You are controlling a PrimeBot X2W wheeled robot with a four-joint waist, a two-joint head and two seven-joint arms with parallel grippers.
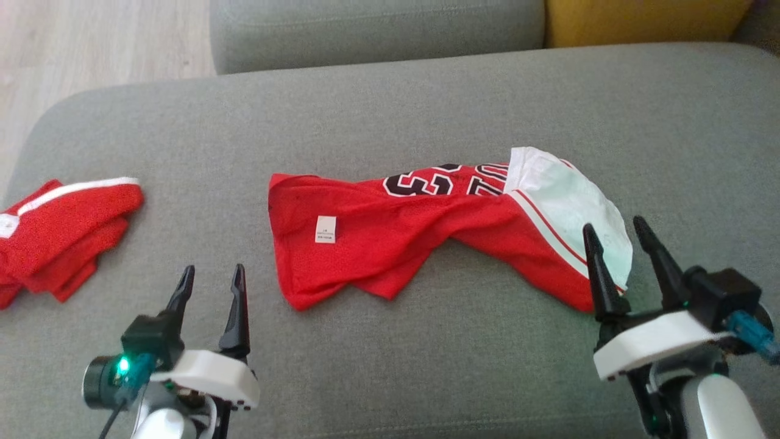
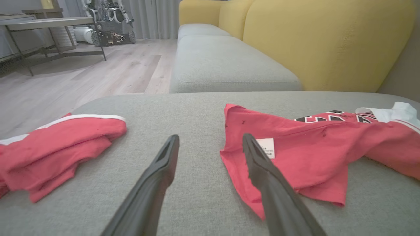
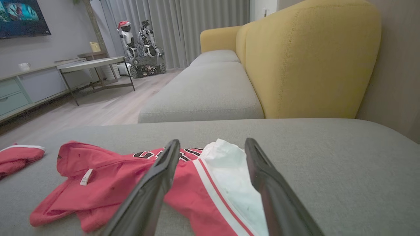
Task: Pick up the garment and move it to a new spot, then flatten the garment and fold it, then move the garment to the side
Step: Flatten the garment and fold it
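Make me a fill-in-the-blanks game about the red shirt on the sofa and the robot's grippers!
1. The jersey lying in the middle of the grey cushion is mostly ____ in colour.
2. The left gripper and the right gripper are both ____ and hold nothing.
3. The small tag on the jersey is ____ in colour.
4. The sofa back beyond the cushion is ____ in colour.

Missing words: red, open, white, yellow.

Bare cushion (image 1: 207, 213) gap between jersey (image 1: 390, 231), red bundle (image 1: 67, 225).
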